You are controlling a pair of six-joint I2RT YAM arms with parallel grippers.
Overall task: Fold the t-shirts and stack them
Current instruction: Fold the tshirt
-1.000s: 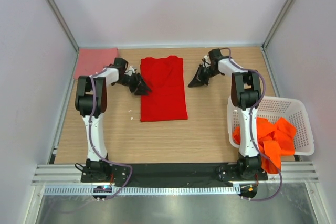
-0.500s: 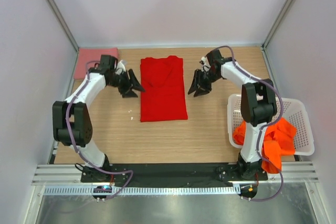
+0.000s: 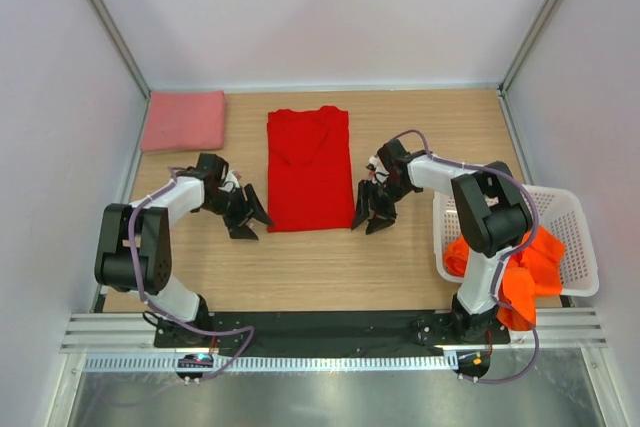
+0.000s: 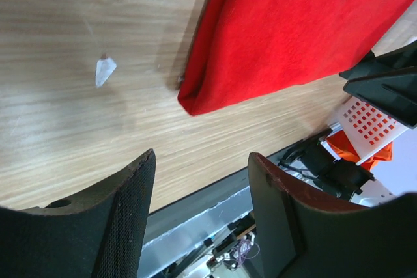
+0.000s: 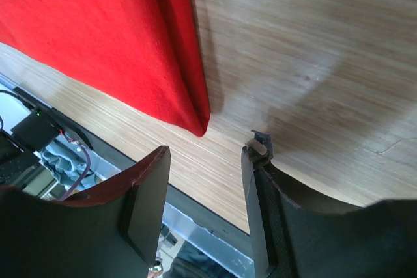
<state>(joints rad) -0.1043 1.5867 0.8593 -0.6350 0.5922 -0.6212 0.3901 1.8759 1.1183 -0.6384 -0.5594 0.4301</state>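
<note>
Frame centre: red t-shirt (image 3: 310, 172) lay as soft folded rectangle | bench (image 3: 300, 272) was wood-grained | left claw (image 3: 247, 217), right claw (image 3: 369, 217) stood parted, empty

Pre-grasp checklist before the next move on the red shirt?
1. Left gripper open and empty: ok.
2. Right gripper open and empty: ok.
3. Red shirt lying as a flat folded strip on the table: ok.
4. Its near left corner just ahead of the left jaws, near right corner just ahead of the right jaws: ok.
5. All cloth layers catchable at each corner: cannot tell.
6. Stack spot, the folded pink shirt at far left, uncovered: ok.
</note>
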